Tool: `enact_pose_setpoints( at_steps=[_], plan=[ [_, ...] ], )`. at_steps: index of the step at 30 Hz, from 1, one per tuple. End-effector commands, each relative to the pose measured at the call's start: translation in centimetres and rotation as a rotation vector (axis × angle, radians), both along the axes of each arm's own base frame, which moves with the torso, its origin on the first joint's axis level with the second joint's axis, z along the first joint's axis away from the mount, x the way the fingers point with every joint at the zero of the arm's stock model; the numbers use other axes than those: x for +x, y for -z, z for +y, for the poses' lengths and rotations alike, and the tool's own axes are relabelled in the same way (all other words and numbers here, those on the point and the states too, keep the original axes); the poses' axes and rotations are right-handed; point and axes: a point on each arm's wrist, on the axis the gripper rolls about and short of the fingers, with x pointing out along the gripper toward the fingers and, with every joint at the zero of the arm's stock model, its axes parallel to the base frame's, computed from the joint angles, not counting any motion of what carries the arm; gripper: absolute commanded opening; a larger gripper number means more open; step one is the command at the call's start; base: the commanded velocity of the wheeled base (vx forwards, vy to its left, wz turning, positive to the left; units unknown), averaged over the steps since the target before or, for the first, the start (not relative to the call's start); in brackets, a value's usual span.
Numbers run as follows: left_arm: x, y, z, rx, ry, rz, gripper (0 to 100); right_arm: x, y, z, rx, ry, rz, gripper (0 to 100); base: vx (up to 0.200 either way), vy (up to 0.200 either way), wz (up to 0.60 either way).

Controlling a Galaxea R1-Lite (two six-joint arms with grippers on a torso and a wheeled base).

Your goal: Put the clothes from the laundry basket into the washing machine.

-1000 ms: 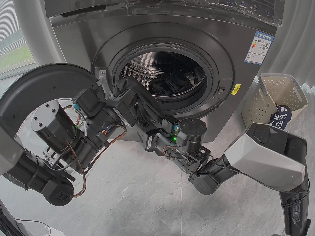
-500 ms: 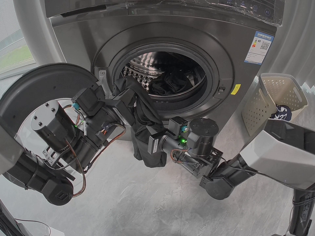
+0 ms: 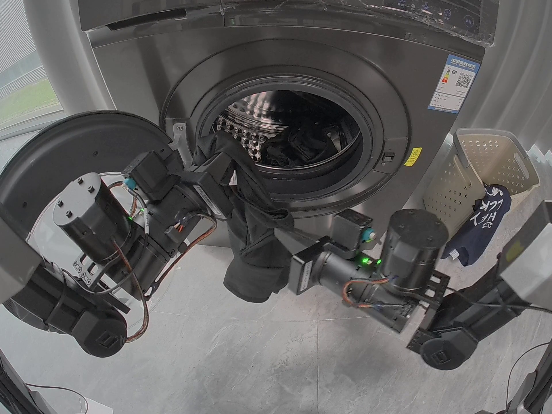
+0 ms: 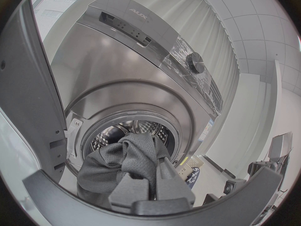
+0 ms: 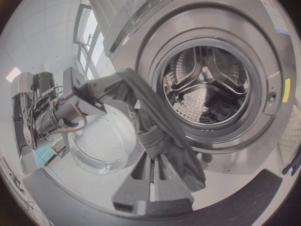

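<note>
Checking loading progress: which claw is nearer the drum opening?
Left. The left claw holds the dark garment at the left rim of the drum opening; the right claw grips it lower, below the opening.

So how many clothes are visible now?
3. A black garment, held by the left gripper and right gripper, hangs before the washing machine; dark clothing lies in its drum; a navy shirt drapes over the laundry basket. More may be hidden.

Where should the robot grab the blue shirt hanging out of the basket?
Probably the bunched fold of the blue shirt where it crosses the laundry basket edge, coming from the open side. The rest hangs loose below, so a pinch there might slip. The right gripper, now shut on the dark garment, is nearer.
</note>
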Motion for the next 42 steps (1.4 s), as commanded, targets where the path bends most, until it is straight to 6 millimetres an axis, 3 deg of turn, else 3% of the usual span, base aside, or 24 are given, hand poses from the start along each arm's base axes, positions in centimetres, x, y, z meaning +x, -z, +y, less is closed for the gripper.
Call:
enact_pose_setpoints(
  at_steps=[1,4,9,14,18,25,35,41,42],
  plan=[
    [0.0,-0.4,0.4,-0.009,-0.01,-0.01,0,-0.5,-2.0,-3.1,0.019,0.048,-0.02,0,0.0,0.0,0.0],
    [-0.8,-1.3,0.8,-0.021,-0.007,-0.033,0,0.0,-2.4,-5.6,0.007,0.098,-0.022,0,0.0,0.0,0.0],
    [-1.9,-1.7,1.2,-0.02,0.015,-0.045,0,0.2,-4.3,-8.0,0.048,0.15,-0.07,0,0.0,0.0,0.0],
    [-3.7,-1.7,1.0,-0.014,0.076,-0.044,0,-1.3,-6.6,-9.0,0.118,0.142,-0.13,0,0.0,0.0,0.0],
    [-5.4,-1.1,0.7,0.019,0.159,-0.031,0,-2.3,-6.8,-9.6,0.137,0.128,-0.128,0,0.0,0.0,0.0],
    [-5.7,-0.3,0.7,0.043,0.186,-0.009,0,-2.4,-7.9,-9.7,0.208,0.129,-0.201,0,0.0,0.0,0.0],
    [-5.3,-0.5,0.8,0.034,0.171,-0.015,0,-2.5,-6.9,-9.9,0.184,0.133,-0.175,0,0.0,0.0,0.0],
    [-5.2,-0.7,0.6,0.03,0.168,-0.02,0,-2.6,-4.0,-9.8,0.106,0.096,-0.09,0,0.0,0.0,0.0],
    [-5.1,-0.8,0.6,0.025,0.162,-0.024,0,-1.8,-2.5,-9.1,0.076,0.089,-0.051,0,0.0,0.0,0.0]
  ],
)
